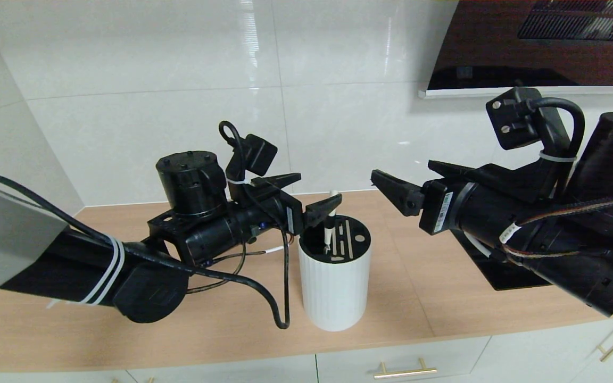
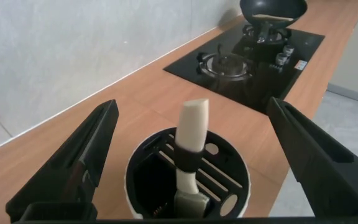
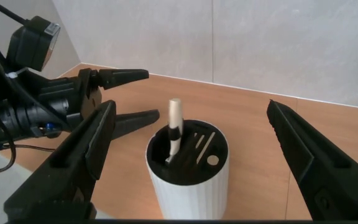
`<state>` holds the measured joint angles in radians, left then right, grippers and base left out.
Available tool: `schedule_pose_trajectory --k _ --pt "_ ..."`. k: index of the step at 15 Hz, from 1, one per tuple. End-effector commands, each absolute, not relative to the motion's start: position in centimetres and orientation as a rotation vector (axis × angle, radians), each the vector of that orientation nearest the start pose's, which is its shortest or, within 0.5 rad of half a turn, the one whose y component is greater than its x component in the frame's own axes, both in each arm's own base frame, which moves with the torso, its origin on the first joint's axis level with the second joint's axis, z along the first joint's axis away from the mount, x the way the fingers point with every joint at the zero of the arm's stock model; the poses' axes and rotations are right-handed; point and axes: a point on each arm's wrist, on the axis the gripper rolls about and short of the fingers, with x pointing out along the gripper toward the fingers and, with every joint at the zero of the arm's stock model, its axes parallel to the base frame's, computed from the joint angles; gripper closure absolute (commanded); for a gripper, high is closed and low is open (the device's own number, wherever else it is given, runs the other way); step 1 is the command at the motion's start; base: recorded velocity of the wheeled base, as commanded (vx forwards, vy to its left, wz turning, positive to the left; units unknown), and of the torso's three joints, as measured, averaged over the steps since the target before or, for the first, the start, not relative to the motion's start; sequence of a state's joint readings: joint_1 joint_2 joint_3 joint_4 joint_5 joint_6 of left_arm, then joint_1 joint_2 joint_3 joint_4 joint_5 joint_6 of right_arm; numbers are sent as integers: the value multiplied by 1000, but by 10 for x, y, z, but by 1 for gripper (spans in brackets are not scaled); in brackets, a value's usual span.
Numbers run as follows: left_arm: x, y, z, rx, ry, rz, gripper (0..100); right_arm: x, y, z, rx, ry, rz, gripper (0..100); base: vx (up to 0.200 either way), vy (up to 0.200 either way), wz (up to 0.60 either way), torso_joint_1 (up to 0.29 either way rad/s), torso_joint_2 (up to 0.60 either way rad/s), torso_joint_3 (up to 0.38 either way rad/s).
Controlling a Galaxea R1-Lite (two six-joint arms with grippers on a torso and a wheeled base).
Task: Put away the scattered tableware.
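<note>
A white ribbed holder with a black slotted top stands on the wooden counter. A utensil with a white handle and black band stands upright in one slot. My left gripper hovers open just above the holder's left rim, and the handle rises between its fingers without touching them. My right gripper hangs open in the air to the right of the holder, a little higher. In the right wrist view the holder, the utensil and the left gripper lie ahead.
A black gas hob with a pan sits on the counter to the right, partly under my right arm. A range hood hangs above it. A tiled wall backs the counter, and the left arm's cable loops beside the holder.
</note>
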<state>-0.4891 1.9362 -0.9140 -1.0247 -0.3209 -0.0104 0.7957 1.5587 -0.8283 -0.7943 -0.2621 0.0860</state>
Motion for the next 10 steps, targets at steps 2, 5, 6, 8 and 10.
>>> schedule_pose_trajectory --k 2,5,6,8,10 --pt "316 -176 179 -15 -36 -798 0 199 195 247 118 -35 536 0 0 0 0 0 0 0" --pt "305 -166 198 -34 -139 -687 0 200 181 254 135 -63 490 0 0 0 0 0 0 0" --pt "298 -153 216 -51 -236 -591 0 202 165 253 127 -68 439 0 0 0 0 0 0 0" --pt "277 -120 241 -74 -346 -458 0 201 146 251 116 -69 376 0 0 0 0 0 0 0" --pt "247 -83 249 -65 -372 -373 0 191 122 241 101 -52 278 0 0 0 0 0 0 0"
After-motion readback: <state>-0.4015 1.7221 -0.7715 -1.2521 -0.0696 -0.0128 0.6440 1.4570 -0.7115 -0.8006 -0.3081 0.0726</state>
